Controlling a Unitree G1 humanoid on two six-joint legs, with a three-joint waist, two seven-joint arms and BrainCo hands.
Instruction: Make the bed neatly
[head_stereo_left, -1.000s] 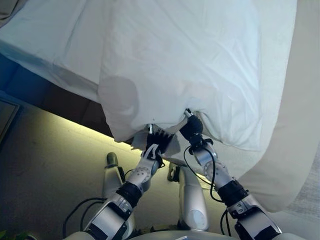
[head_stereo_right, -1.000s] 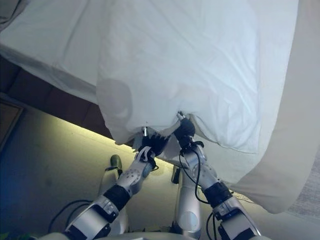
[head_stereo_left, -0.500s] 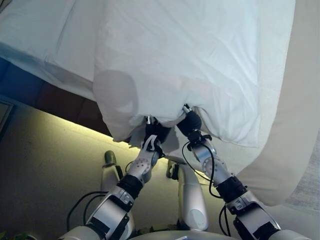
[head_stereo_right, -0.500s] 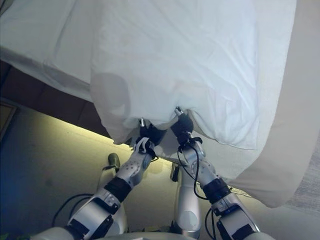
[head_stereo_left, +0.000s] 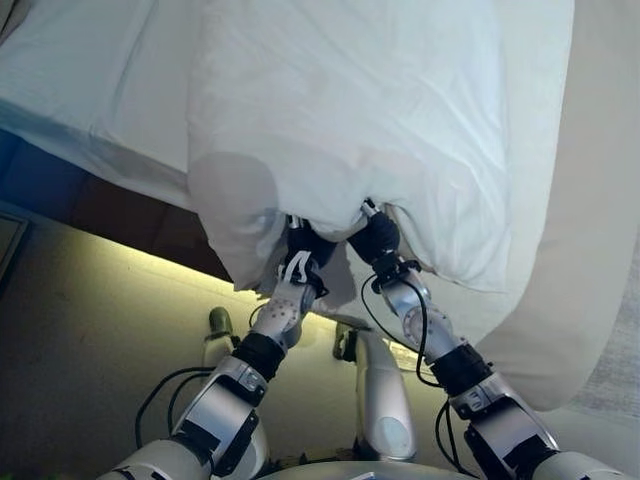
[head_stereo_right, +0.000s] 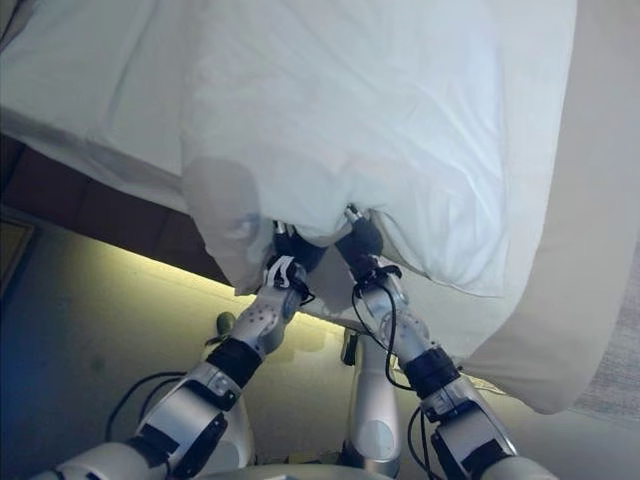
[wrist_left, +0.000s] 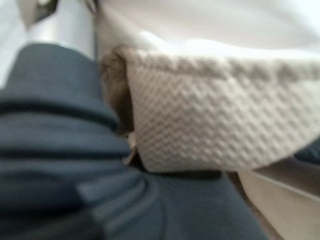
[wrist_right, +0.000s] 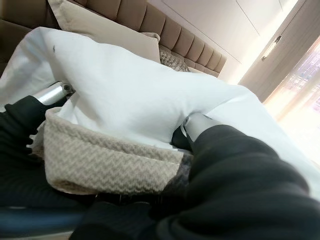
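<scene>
Silver finger parts of both hands show at the hanging edge of the white duvet (head_stereo_left: 360, 110), but whether they are straight, curled or pinched on cloth cannot be told from either eye view. In the left wrist view the dark ribbed cover of the left hand (wrist_left: 55, 150) shows, pressed against a beige textured blanket (wrist_left: 200, 120) whose folded edge lies under the white cloth; a piece of silver finger shows at the top left. In the right wrist view the right hand (wrist_right: 235, 185) shows as dark ribbed cover with a short piece of silver finger beside the same woven blanket edge and the white duvet bunched above it; the grasp itself is hidden. In the head views the two hands sit close together at the duvet's lower edge, the left hand (head_stereo_left: 300, 262) at about 9 o'clock of the right hand (head_stereo_left: 376, 238), both uncovered at the white cloth's edge. The duvet spreads up and away from the hands across the bed (head_stereo_left: 80, 110), with a corner hanging down at about 8 o'clock of the hands, over the bed's dark side. A beige bedspread (head_stereo_left: 590, 250) runs along the duvet's edge at 3 o'clock. Pillows and a padded headboard (wrist_right: 165, 30) show beyond the duvet in the right wrist view.
</scene>
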